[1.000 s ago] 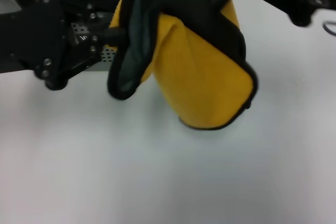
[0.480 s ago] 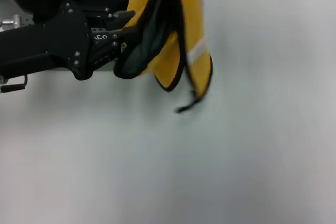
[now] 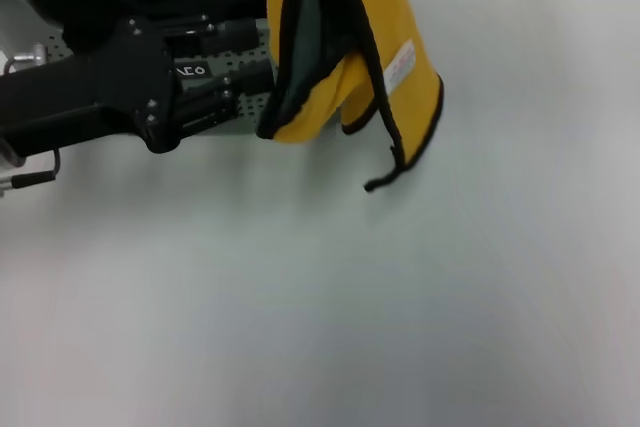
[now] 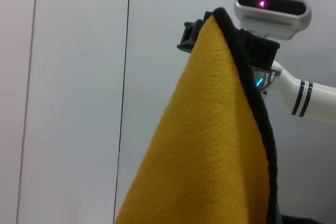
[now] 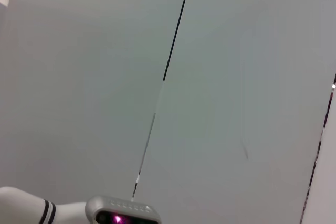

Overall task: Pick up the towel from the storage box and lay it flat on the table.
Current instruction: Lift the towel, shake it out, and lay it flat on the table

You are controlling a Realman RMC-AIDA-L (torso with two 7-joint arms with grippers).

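The towel [image 3: 340, 27] hangs from above the head view's top edge, folded lengthwise. Its yellow face is outward, its dark grey-green face inside, with a black hem and a white tag [image 3: 399, 69]. Its lower corners hang just above the table [image 3: 400, 297]. In the left wrist view the towel [image 4: 210, 145] rises to a top corner pinched in my right gripper [image 4: 202, 24]. My left gripper [image 3: 262, 55] reaches in from the left, its fingers apart at the towel's left edge. The storage box [image 3: 235, 107] shows behind it, mostly hidden by the arm.
My black left arm [image 3: 110, 87] lies across the back left, over the box. A cable [image 3: 30, 179] hangs below it. The white tabletop stretches in front and to the right. The right wrist view shows only wall panels and the left wrist's camera [image 5: 122, 214].
The towel has swung and hangs narrower, with its tag now showing. The right arm has risen out of the head view. My left gripper has moved right to the towel's edge.
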